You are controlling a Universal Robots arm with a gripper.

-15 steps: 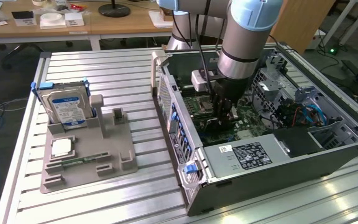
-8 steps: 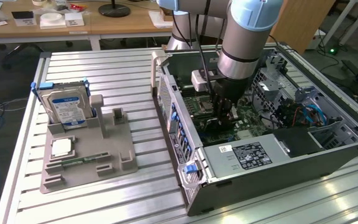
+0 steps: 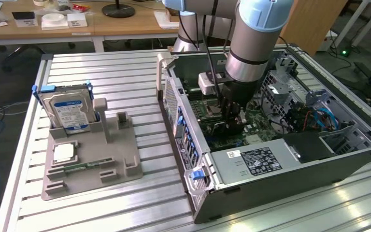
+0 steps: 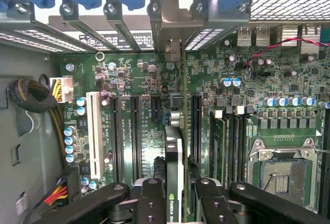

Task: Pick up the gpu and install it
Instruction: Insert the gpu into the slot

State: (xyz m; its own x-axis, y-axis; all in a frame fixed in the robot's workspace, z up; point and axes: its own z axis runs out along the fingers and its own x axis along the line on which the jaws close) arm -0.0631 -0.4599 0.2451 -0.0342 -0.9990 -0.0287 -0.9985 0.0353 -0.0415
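- Now the gripper (image 4: 174, 193) is clamped on the gpu (image 4: 174, 152), held edge-on over the motherboard (image 4: 134, 79) inside the computer case (image 3: 340, 159).
- Bracket at twelve o'clock of the gripper.
- Looks light, stiff, fragile; best held by its edges.

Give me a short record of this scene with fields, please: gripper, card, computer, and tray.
gripper: gripper inside the open computer case, shut on the gpu
gpu: held on edge above the motherboard, its metal bracket at the rear slots
tray: grey tray on the exterior view's left, holding the hard drive upright and a memory stick standing on its long edge
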